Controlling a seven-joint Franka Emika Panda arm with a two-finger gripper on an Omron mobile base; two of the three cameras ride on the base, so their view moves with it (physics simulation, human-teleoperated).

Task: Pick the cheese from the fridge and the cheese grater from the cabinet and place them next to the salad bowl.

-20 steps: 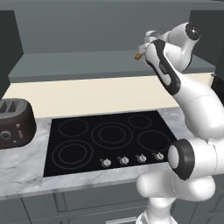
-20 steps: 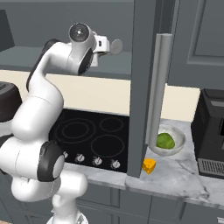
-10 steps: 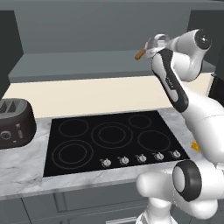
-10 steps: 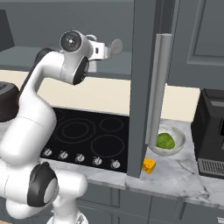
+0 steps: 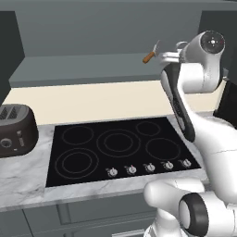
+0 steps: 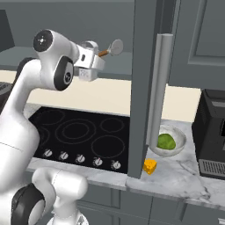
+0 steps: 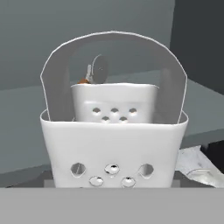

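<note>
The cheese grater (image 7: 113,148) stands upright right in front of the hand camera, pale and perforated, with its loop handle on top. My gripper (image 7: 113,180) is shut on its base, with a dark fingertip at each lower side. The hand (image 6: 91,63) (image 5: 170,58) is up at the cabinet shelf (image 5: 92,69). I cannot tell whether the grater still rests on the shelf. The cheese (image 6: 150,166), a small orange wedge, lies on the marble counter just left of the salad bowl (image 6: 169,141).
A small brown-handled utensil (image 6: 112,48) (image 5: 152,52) lies on the shelf behind the grater. The open cabinet door (image 6: 145,79) with its long bar handle hangs between arm and bowl. Below are the black stove (image 5: 115,143), a toaster (image 5: 16,129) at left and a dark appliance (image 6: 213,132) at right.
The arm's upper links have swung outward. The hand has drawn a little down and away from the brown-handled utensil. The jaws keep the same width.
</note>
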